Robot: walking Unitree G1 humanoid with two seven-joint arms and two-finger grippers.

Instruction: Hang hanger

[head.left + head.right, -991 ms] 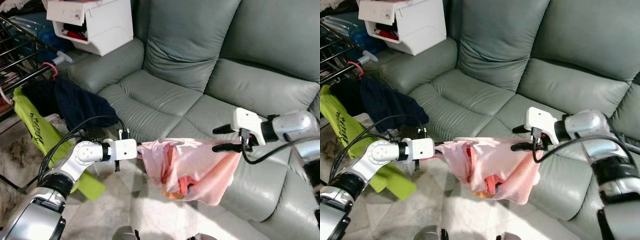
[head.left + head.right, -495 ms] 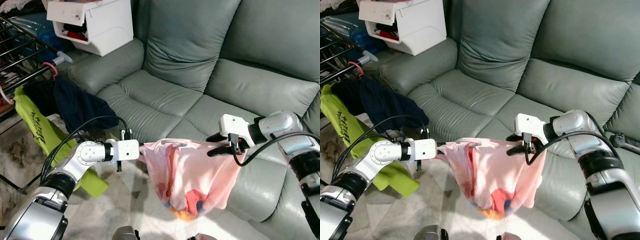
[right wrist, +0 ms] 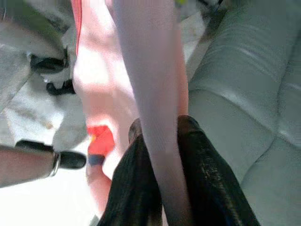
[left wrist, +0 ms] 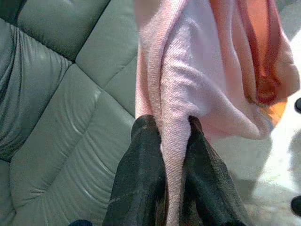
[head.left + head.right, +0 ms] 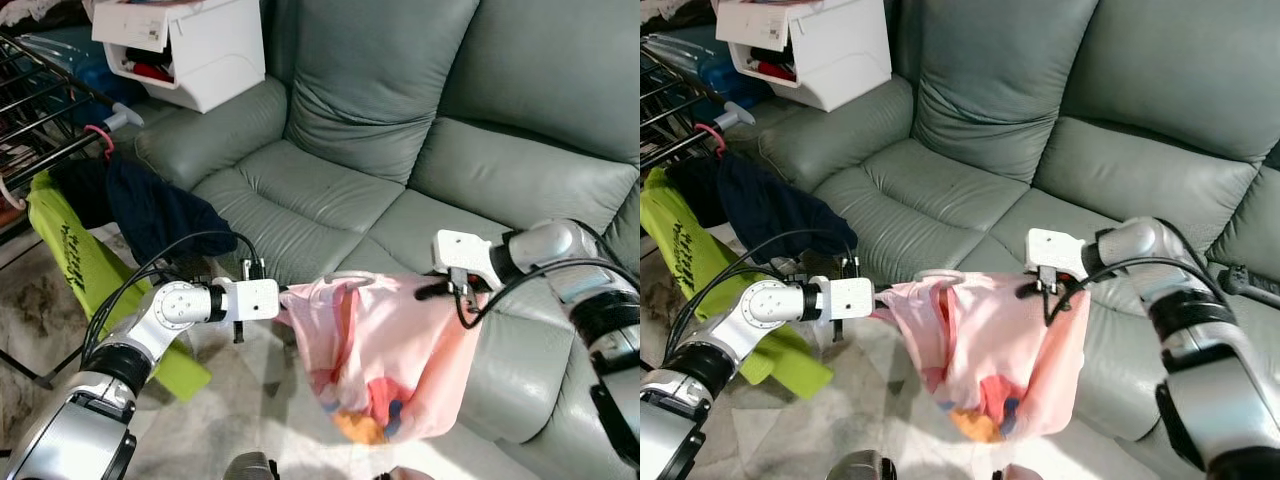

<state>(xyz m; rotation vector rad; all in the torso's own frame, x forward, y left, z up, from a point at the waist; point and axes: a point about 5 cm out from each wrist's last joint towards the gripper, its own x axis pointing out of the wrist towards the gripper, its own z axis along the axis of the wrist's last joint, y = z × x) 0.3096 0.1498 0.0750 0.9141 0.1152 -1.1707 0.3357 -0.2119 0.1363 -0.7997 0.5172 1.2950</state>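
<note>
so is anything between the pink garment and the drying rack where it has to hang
Partly. The pink garment, held between the left gripper and right gripper, hangs before the sofa. The drying rack lies to the robot's left, where a dark garment and a green garment already hang.

sofa point(image 5: 400, 150): 1 | pink garment point(image 5: 385, 355): 1 | white bin point(image 5: 190, 45): 1 | drying rack point(image 5: 40, 110): 1

A pink garment point(image 5: 385, 350) with orange and blue patches hangs before a grey-green sofa point(image 5: 400, 150).
</note>
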